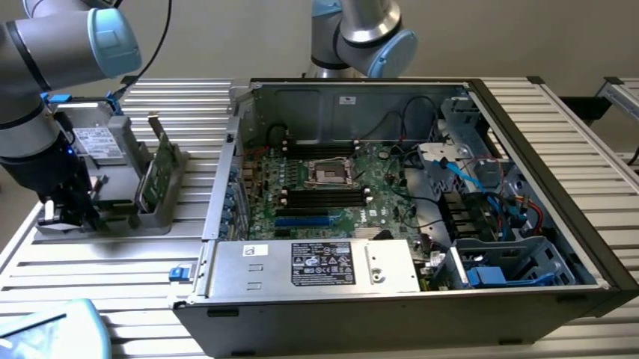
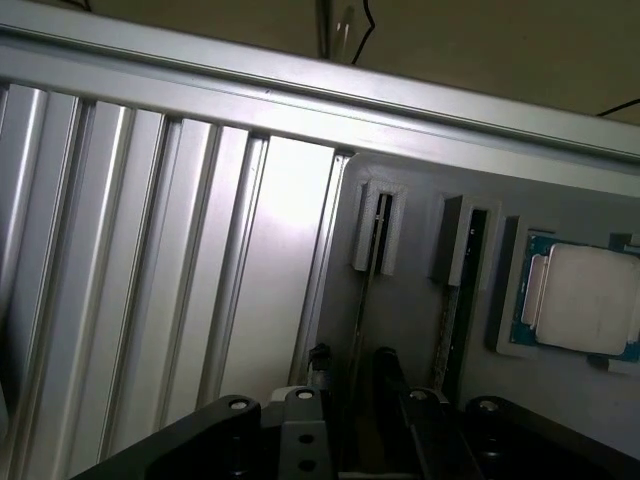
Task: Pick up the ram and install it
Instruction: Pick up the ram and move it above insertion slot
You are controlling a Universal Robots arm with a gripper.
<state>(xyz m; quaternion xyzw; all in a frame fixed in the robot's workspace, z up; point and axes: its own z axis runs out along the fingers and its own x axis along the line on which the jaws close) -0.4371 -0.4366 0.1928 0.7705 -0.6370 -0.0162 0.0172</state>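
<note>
While the gripper (image 1: 68,217) hangs part-open over the grey holder (image 1: 120,226), ribbed aluminium table (image 1: 110,265) stretches below a plain beige wall (image 1: 559,37).

An open computer case (image 1: 299,105) lies on a slatted aluminium table (image 1: 120,258), motherboard (image 1: 384,213) facing up, power supply (image 1: 319,265) along its near side, blue cables (image 1: 479,176) at the exterior view's right. Beside it, at the exterior view's left, a grey holder (image 1: 150,221) stands a green card (image 1: 160,168) upright; a silver processor (image 2: 590,300) sits in a recess.
</note>
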